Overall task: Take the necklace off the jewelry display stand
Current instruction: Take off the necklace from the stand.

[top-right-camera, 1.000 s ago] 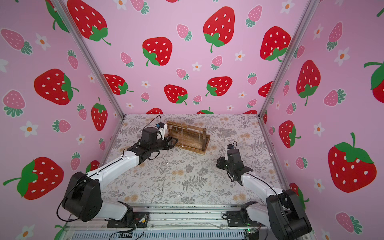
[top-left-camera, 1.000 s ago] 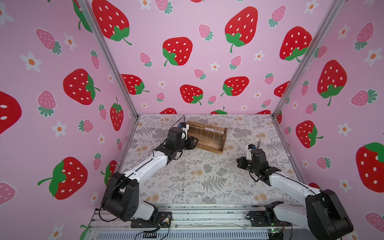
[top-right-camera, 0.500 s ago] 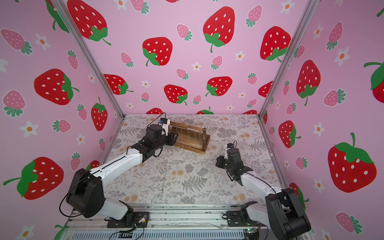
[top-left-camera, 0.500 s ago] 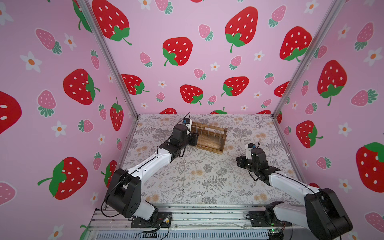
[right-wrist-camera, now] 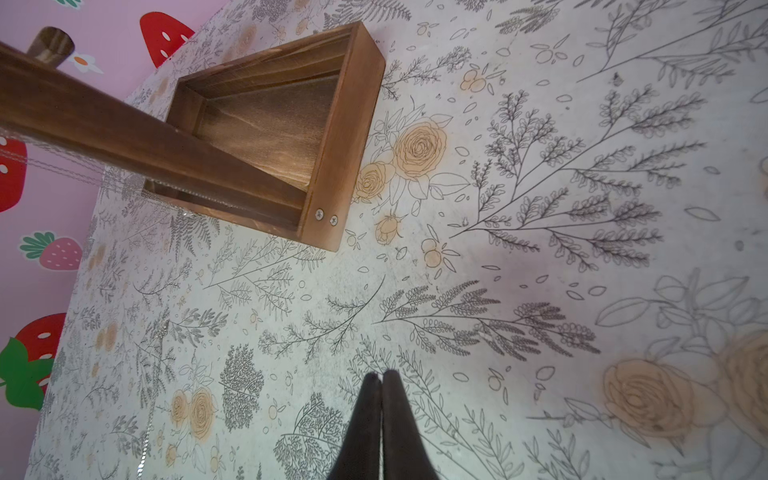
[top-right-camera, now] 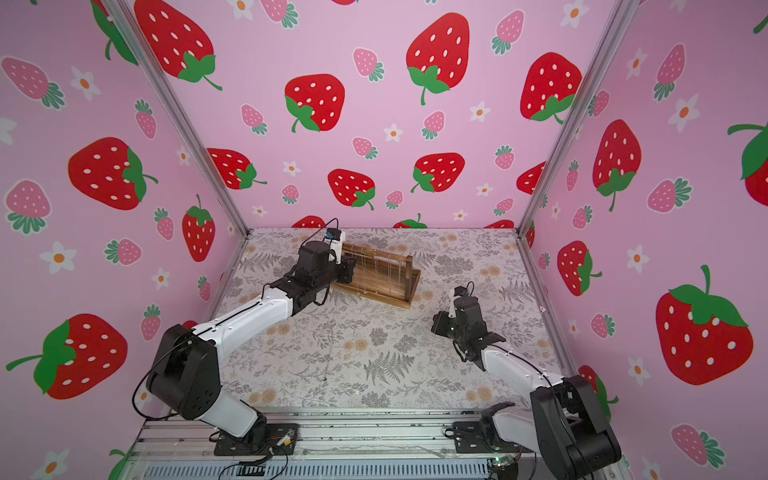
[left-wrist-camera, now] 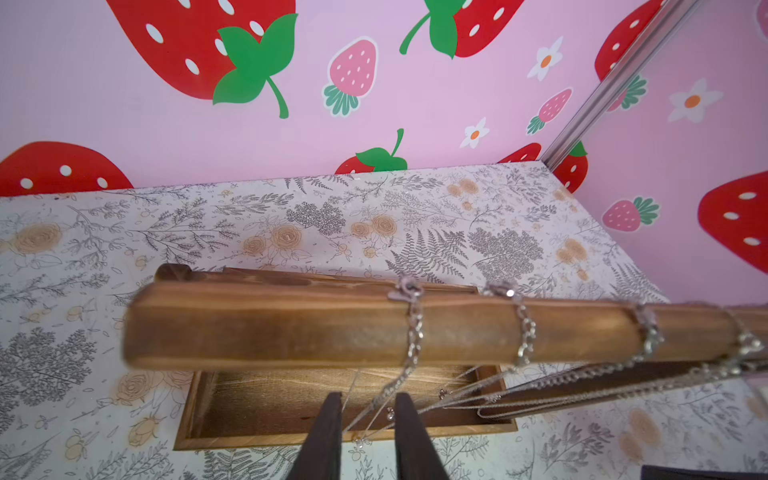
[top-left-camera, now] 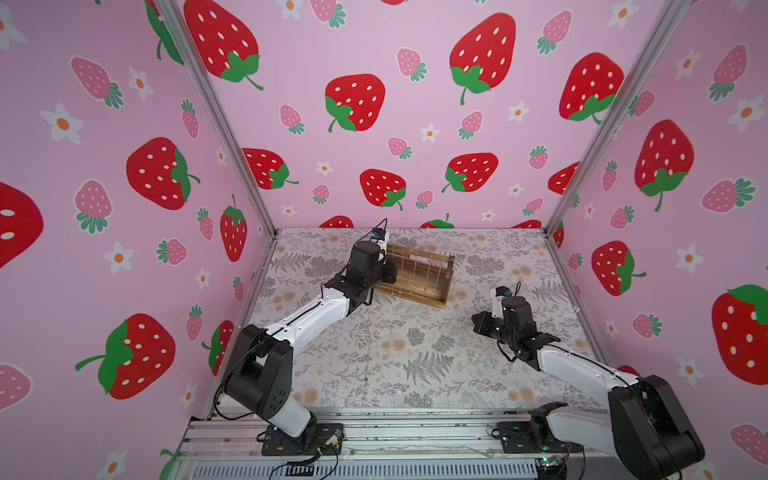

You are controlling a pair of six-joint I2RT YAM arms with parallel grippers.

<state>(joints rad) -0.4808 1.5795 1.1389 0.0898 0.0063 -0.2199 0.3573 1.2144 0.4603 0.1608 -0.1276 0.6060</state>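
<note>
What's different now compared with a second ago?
The left claw moved farther back at the end of the stand and narrowed around one hanging necklace, though a gap still shows. The right claw, shut, and the stand stayed put.

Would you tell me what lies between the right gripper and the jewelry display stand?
Only bare tabletop between the right gripper and the jewelry display stand, as the right wrist view shows.

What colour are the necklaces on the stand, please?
The necklaces are silver; see the left wrist view.
</note>
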